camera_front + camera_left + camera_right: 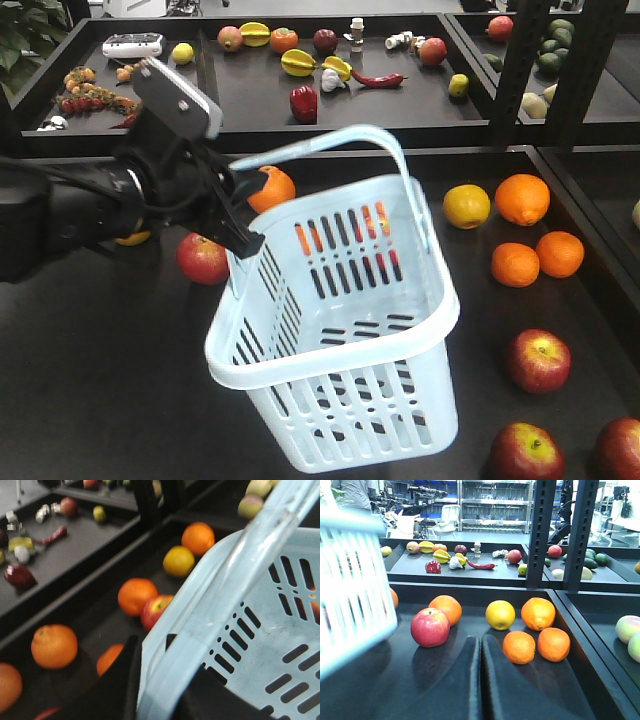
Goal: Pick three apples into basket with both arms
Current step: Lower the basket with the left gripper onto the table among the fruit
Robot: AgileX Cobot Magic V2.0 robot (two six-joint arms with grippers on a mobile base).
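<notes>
At the middle of the desk [90, 400], the basket [340, 372] sits tilted, near rim low, with one hoop handle [330, 140] arched over its opening; whether its base touches the desk cannot be told. The left pincer [240, 232], at the end of the left arm [70, 205], is clamped on the basket's left rim beside the foot of that handle, and the left wrist view shows the pale plastic passing between its black fingers [120, 685]. Just left of the basket, below this pincer, lies one apple [203, 258]. Toward the desk's near right corner lie three more apples: a farther apple [537, 360], a nearer apple [525, 452] and a cropped apple [620, 450] at the view's margin. A further apple [430, 626], seen from the right wrist, rests near the basket, touching or just in front of an orange [445, 609]. The right pincer [480, 640] lies low over the desk, its two fingers [520, 690] pressed together with only a thin seam between them. Beyond it, toward the desk's right edge, are a yellow fruit [500, 615] and three oranges [538, 613]. Another orange [272, 188] shows behind the left pincer. Past the desk's far edge, a rear tray [250, 110] carries a starfruit [298, 62], a red chili [378, 78] and a dark red pepper [303, 103].
</notes>
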